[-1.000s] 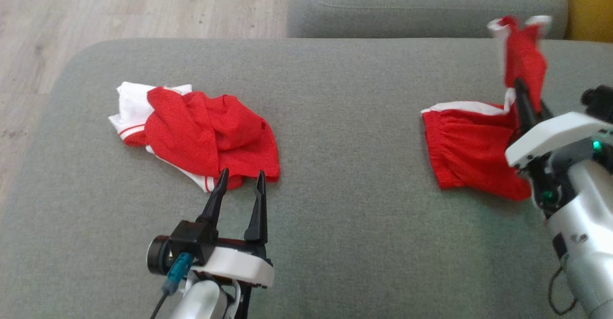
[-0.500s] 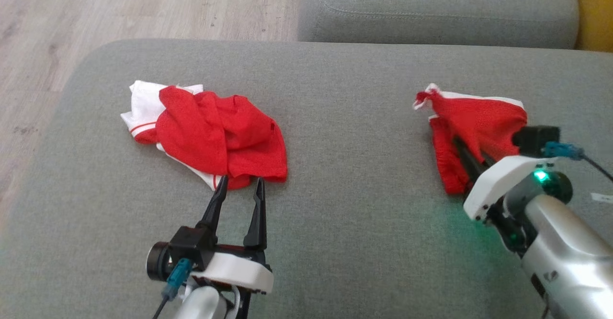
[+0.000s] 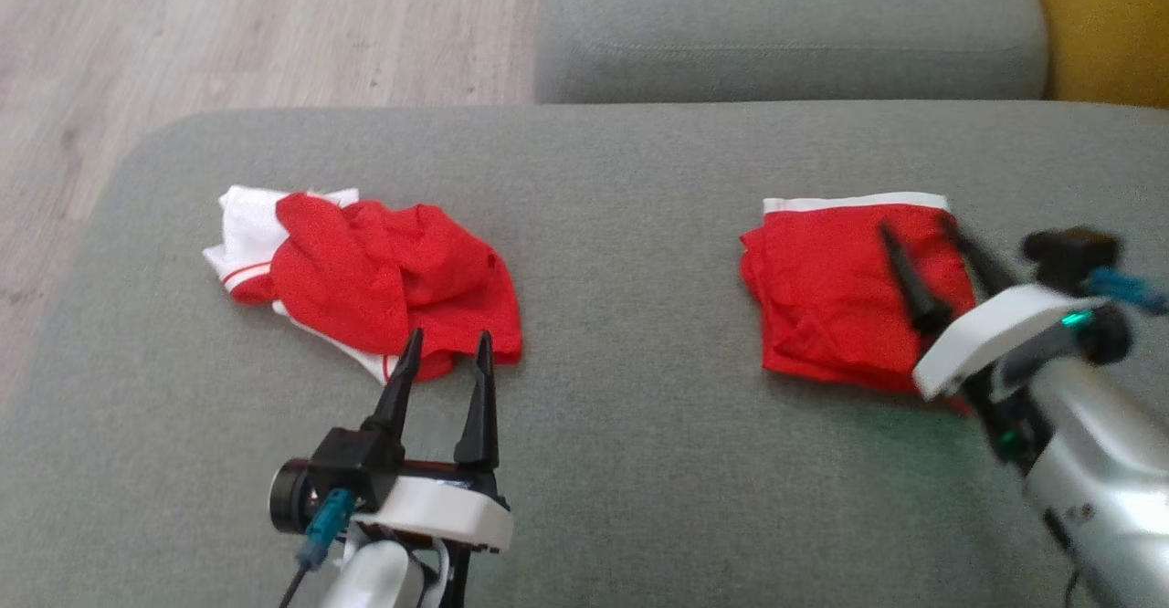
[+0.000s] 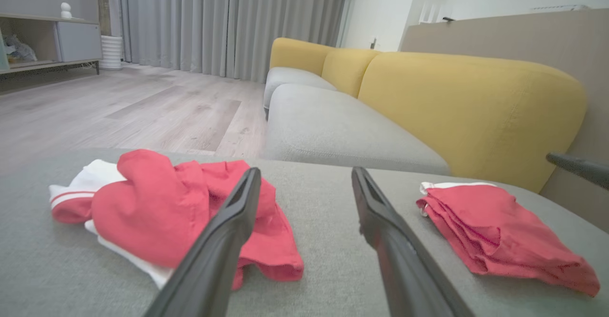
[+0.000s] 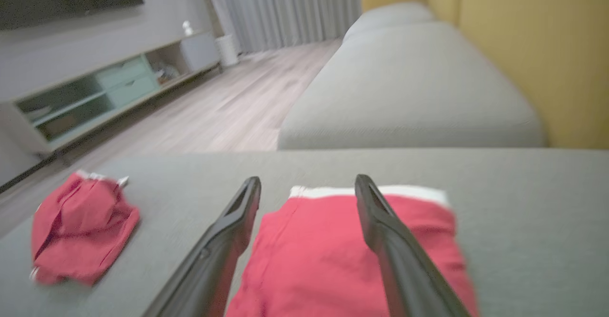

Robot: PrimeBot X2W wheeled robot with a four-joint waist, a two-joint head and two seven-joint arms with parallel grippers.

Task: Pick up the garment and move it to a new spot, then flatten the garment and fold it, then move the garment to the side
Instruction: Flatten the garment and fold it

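A folded red garment [image 3: 840,293] with a white band along its far edge lies flat on the right part of a grey sofa seat [image 3: 639,462]. The right jaws stand open and empty above it, one dark finger over its middle and one over its right side. It is not clear whether the tips touch the cloth, and the right wrist view is blurred.

On the left part of the seat lies a crumpled red and white pile [image 3: 365,279]. The left jaws are open and empty, with their tips just beside the pile's near edge.

The fold looks finished, and moving the garment aside probably remains.

- **Snagging:** the right fingers sit so close over the top layer that lifting away at a slant could catch it and flip the fold open.
- **Shallow grip:** a pinch that takes only the upper layer would likely let the lower layers sag and unfold when carried.
- **Dragging:** pulling the thin cloth across the textured seat could bunch it.
- **The pile:** a forward move of the left jaws could catch it.

No brand, label or writing can be read on the cloth, the arms or the sofa.
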